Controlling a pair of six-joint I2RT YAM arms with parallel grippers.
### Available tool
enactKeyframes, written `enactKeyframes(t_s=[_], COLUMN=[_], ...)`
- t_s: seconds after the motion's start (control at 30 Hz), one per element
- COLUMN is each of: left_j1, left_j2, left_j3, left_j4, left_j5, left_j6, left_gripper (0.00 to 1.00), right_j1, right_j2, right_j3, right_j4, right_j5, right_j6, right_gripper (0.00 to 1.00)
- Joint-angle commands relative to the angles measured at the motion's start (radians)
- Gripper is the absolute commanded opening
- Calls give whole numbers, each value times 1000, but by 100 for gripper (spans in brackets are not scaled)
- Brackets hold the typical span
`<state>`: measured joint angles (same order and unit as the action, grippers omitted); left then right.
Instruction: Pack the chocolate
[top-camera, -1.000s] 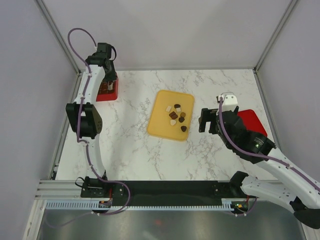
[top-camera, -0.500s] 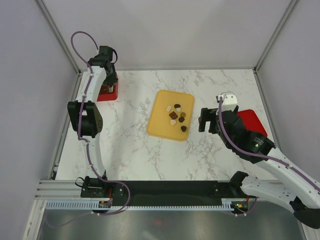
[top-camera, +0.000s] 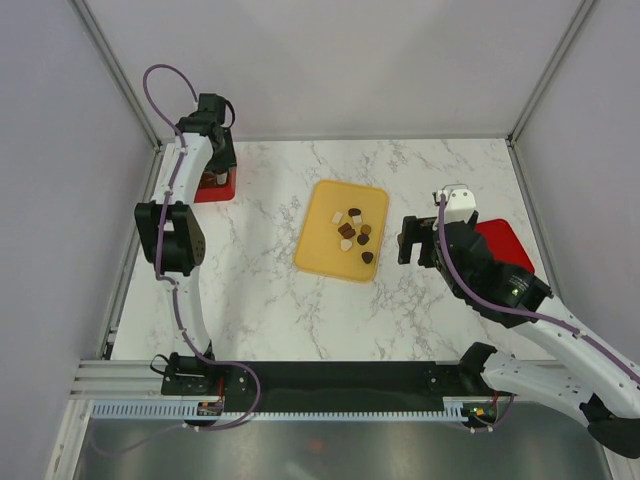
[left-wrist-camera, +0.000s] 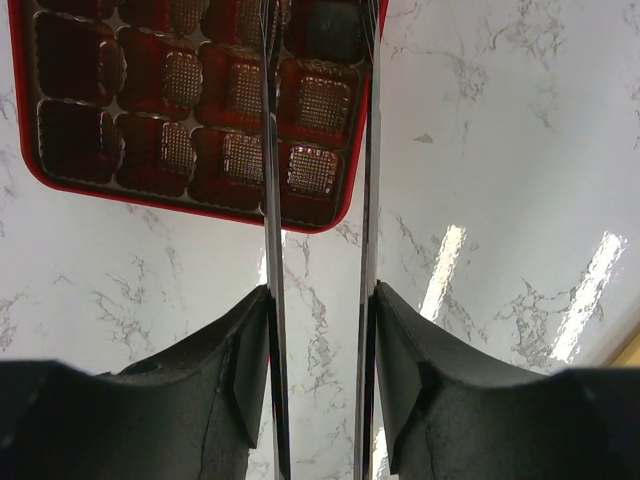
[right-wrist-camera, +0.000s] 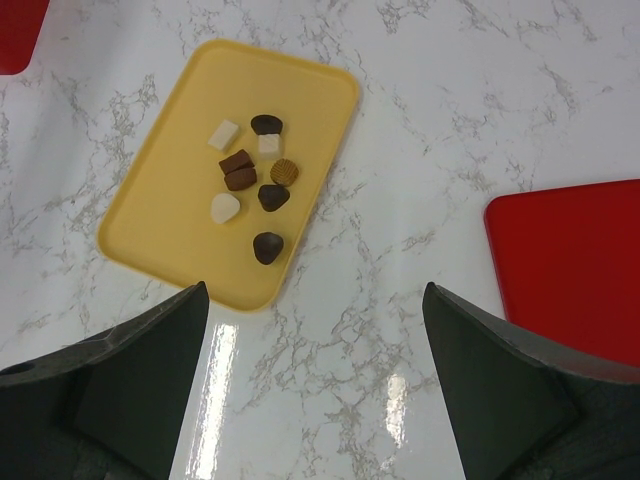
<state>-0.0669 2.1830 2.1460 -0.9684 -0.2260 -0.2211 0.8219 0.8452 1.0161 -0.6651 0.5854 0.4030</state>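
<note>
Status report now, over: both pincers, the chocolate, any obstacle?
Left pincer over red box, slightly parted, nothing seen in it. Right pincer wide open, empty, hovering near yellow tray. Chocolate pieces lie on tray. No obstacle seen.

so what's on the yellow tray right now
About nine chocolates, dark, brown and cream, loosely clustered on the tray. Nothing covers them in the right wrist view.

Chocolate (top-camera: 353, 236) on central tray (top-camera: 318, 250), compartment box (top-camera: 228, 190) far left, flat slab (top-camera: 505, 245) right
</note>
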Motion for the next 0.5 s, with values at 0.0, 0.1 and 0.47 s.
enactKeyframes(t_s=[0.0,0.1,0.47], left_j1=[6,1,-328], left_j2=[-91,-149,-485], left_j3=[-9,-32,-311], left_j4=[28,23,45], left_j5=[23,45,99], left_j6=[48,54,28], left_gripper=[51,51,50], right_j1=[0,0,0], right_j2=[-12,-14,-52], right_j3=[36,47,90], right_j4=[16,3,-85], right_j5=[33,39,57], right_j6=[-10,-9,23], right_gripper=[96,96,96])
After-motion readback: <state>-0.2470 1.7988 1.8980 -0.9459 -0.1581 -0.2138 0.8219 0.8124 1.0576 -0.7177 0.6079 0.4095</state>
